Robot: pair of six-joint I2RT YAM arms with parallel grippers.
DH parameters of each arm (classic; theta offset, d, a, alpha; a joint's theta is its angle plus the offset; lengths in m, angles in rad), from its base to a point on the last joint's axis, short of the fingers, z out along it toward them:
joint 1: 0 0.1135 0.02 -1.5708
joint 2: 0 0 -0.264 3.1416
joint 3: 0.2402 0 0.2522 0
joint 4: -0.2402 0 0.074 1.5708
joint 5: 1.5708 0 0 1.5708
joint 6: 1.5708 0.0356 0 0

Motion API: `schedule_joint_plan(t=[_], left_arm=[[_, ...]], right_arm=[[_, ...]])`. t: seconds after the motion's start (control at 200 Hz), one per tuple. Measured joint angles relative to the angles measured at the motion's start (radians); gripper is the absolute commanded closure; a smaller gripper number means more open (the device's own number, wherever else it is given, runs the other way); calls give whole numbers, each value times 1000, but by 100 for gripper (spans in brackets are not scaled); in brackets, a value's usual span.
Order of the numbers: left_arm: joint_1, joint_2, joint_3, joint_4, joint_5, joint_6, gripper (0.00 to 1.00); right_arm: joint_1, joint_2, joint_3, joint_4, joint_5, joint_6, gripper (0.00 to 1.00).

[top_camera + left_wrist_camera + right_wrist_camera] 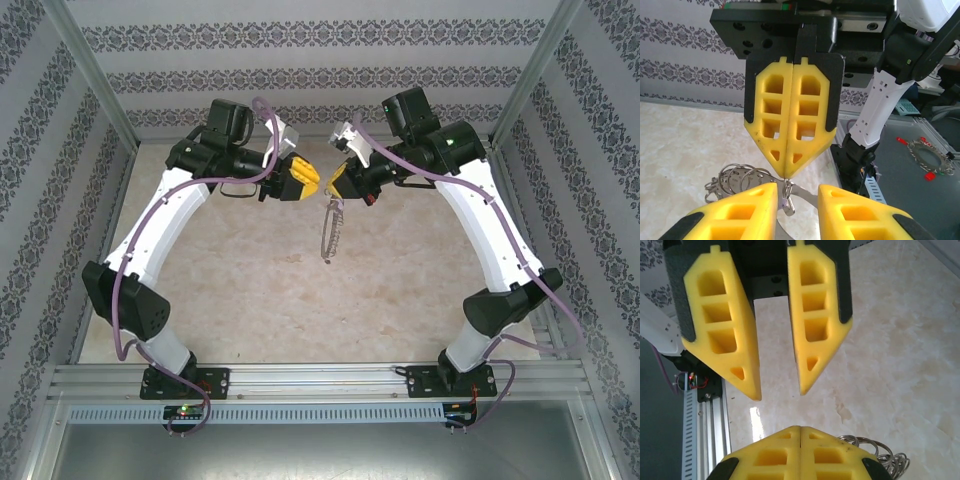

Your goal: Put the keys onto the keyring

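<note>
My right gripper [338, 180] is shut on the keyring [331, 232], which hangs edge-on below it over the middle of the table. In the left wrist view its closed fingertips [786, 172] pinch a small loop, and a tiny silvery key [786, 202] dangles from that loop. The hoop's grey band [807, 196] and several silvery loops [740, 177] sit behind. My left gripper [798, 187] faces it tip to tip, open, with the key in its gap close to the left finger [740, 210]. From the right wrist I see the left gripper [780, 394] open above my shut right gripper [800, 429], with loops [880, 452] beside it.
The marble tabletop [250, 290] lies below both grippers. Metal frame posts [95, 70] and patterned walls enclose the cell. An aluminium rail [320, 380] runs along the near edge. Off the table, a ring-shaped object [929, 156] lies on a dark surface.
</note>
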Motion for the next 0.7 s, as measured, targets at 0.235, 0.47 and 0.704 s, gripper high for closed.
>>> schedule_joint_plan(t=[0.235,0.47,0.704], left_arm=[[-17,24,0,-41,4,27,73],[-24,30,0,-45,8,35,73],[-33,34,0,-53,20,46,73]], right_arm=[[6,36,82,-85,26,-34,100],[23,63,139,-148,33,-60,100],[26,80,154,-172,36,-61,100]])
